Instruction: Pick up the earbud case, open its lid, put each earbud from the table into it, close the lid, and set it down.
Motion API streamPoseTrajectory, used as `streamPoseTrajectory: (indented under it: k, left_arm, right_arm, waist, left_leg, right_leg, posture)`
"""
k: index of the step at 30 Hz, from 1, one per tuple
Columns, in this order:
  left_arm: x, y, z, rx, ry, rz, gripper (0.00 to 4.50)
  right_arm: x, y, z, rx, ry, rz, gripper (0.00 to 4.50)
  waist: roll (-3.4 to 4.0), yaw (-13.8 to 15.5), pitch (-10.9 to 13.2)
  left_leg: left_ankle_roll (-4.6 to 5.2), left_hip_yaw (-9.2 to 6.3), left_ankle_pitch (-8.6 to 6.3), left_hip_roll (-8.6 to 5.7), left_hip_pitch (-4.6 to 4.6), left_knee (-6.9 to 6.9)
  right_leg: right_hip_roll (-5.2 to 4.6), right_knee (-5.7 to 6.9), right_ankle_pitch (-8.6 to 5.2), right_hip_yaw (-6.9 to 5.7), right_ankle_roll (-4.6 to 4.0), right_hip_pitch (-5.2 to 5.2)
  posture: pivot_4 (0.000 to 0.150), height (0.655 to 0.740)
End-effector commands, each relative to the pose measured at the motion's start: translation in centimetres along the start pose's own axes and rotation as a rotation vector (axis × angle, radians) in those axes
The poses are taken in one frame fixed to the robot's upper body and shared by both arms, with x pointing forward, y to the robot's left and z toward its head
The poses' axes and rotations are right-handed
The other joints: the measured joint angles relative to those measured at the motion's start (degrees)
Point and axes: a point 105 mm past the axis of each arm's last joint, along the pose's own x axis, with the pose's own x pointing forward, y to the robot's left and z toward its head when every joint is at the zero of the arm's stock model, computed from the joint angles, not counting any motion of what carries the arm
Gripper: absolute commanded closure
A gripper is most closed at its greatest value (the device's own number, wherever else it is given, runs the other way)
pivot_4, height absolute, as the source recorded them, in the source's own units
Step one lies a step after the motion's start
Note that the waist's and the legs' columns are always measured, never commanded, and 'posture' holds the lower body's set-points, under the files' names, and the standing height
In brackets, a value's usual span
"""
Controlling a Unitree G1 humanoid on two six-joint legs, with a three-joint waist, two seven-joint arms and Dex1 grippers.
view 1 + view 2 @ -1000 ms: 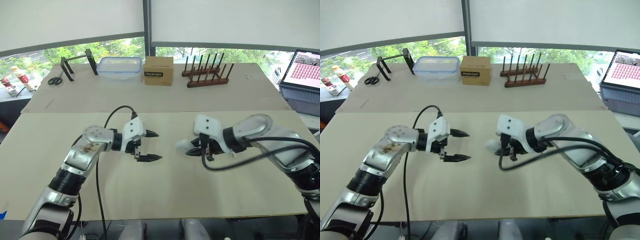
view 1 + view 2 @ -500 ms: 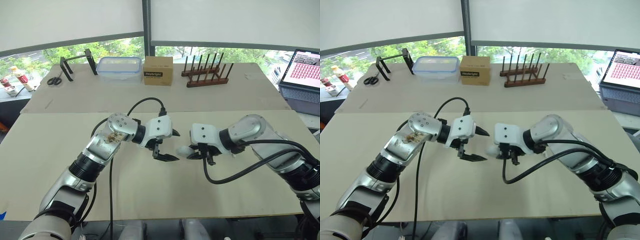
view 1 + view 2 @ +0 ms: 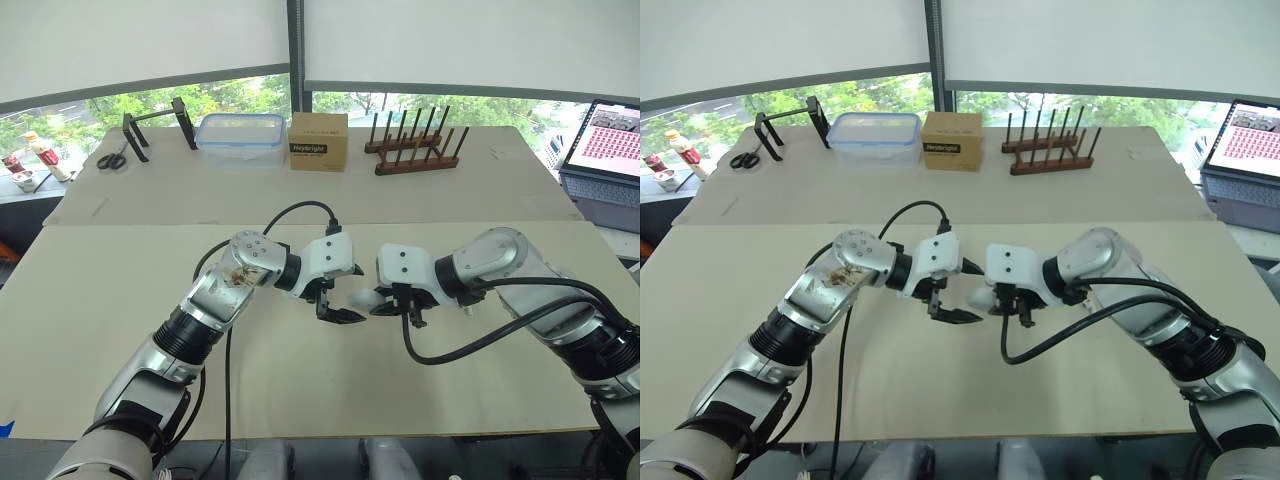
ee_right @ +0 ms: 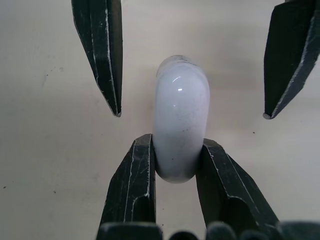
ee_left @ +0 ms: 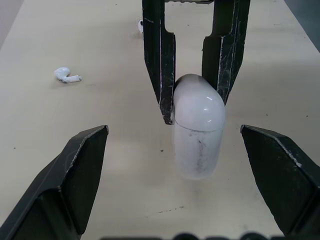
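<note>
Right hand clamped on glossy white rounded earbud case, lid shut; left hand spread wide, flanking it.

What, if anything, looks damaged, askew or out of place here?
Nothing serious. The case, clamped in the right tool with its lid shut, has faint dark specks on its body. An earbud lies loose on the table, as the task expects.

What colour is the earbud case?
The earbud case is glossy white. It shows best in the left wrist view, held in the right gripper.
</note>
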Motion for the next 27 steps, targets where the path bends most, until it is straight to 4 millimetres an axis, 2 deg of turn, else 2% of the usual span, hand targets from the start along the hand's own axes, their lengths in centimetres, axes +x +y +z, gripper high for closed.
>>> streamPoseTrajectory:
  k: [1,6,7,13,15,19,20,21,23,27]
  left_arm:
    - [-0.1,0.0,0.2,0.013,0.0,0.0,1.27]
    - [-0.1,0.1,0.1,0.003,0.0,0.007,3.76]
    - [-0.1,0.1,0.1,0.003,0.001,0.007,3.94]
    - [-0.2,0.1,-0.2,0.0,0.005,0.015,3.92]
    - [-0.4,0.0,-0.5,-0.005,0.001,0.019,3.92]
    - [-1.1,0.0,-0.7,-0.036,-0.066,0.047,3.92]
    - [-1.3,0.0,-0.5,-0.041,-0.117,0.051,3.92]
    - [-1.6,0.4,0.0,-0.048,-0.19,0.081,3.92]
    - [-2.3,1.1,1.0,-0.064,-0.351,0.138,3.92]
    - [-3.1,2.0,1.5,-0.066,-0.515,0.234,3.92]
  right_arm:
    - [-0.7,-0.6,0.7,-0.006,-0.023,-0.033,3.78]
    - [-0.6,-0.7,0.8,0.001,-0.035,-0.037,3.78]
    - [-0.6,-0.7,0.8,0.002,-0.036,-0.038,3.78]
    - [-0.8,-1.1,1.0,0.019,-0.049,-0.061,3.78]
    - [-1.3,-1.2,0.8,0.011,-0.041,-0.069,2.72]
    - [-2.6,-1.7,-0.2,-0.014,0.005,-0.122,1.36]
    - [-3.1,-1.9,-0.4,-0.038,0.019,-0.143,1.32]
    - [-3.5,-2.1,-0.4,-0.079,0.022,-0.166,0.7]
    - [-4.2,-2.0,-0.1,-0.139,-0.002,-0.188,0.68]
    - [-4.8,-2.1,0.4,-0.244,-0.081,-0.264,0.68]
  waist:
    - [0.0,0.0,0.0]
    - [0.0,0.1,0.0]
    - [0.0,0.0,0.0]
    - [0.0,0.1,0.0]
    - [0.0,0.0,0.0]
    - [0.01,0.1,0.0]
    - [0.0,0.1,0.0]
    - [0.01,0.1,0.0]
    - [0.01,0.3,0.0]
    - [0.0,0.2,0.0]
  left_leg:
    - [0.0,0.0,0.0,0.0,0.0,0.0]
    - [0.0,0.0,0.0,-0.01,-0.02,0.07]
    - [0.0,0.0,0.0,-0.01,-0.03,0.12]
    - [0.05,-0.03,-0.03,0.0,-0.09,0.36]
    - [0.05,-0.04,-0.03,-0.01,-0.09,0.36]
    - [0.07,-0.04,-0.04,-0.01,-0.09,0.35]
    - [0.07,-0.04,-0.04,0.0,-0.09,0.36]
    - [0.07,-0.05,-0.04,0.0,-0.1,0.37]
    - [0.07,-0.05,-0.04,0.0,-0.11,0.41]
    - [0.07,-0.02,-0.04,0.0,-0.09,0.42]
  right_leg:
    - [0.0,0.0,0.0,0.0,0.0,0.0]
    - [-0.01,0.02,0.0,0.0,0.0,0.01]
    - [0.0,0.02,0.0,-0.01,0.0,0.01]
    - [0.01,0.06,0.0,0.0,0.01,0.02]
    - [0.0,0.06,0.0,0.0,0.01,0.03]
    - [0.0,0.06,0.01,0.0,0.02,0.02]
    - [0.0,0.06,0.01,0.0,0.02,0.02]
    - [0.0,0.05,0.01,-0.01,0.02,0.02]
    - [-0.02,0.04,0.01,-0.02,0.02,0.02]
    - [-0.03,0.04,0.03,0.02,0.05,0.03]
  posture:
    - [0.15,0.74]
    - [0.15,0.74]
    - [0.15,0.74]
    - [0.15,0.74]
    - [0.15,0.74]
    - [0.15,0.74]
    - [0.15,0.74]
    - [0.15,0.74]
    - [0.15,0.74]
    - [0.15,0.74]
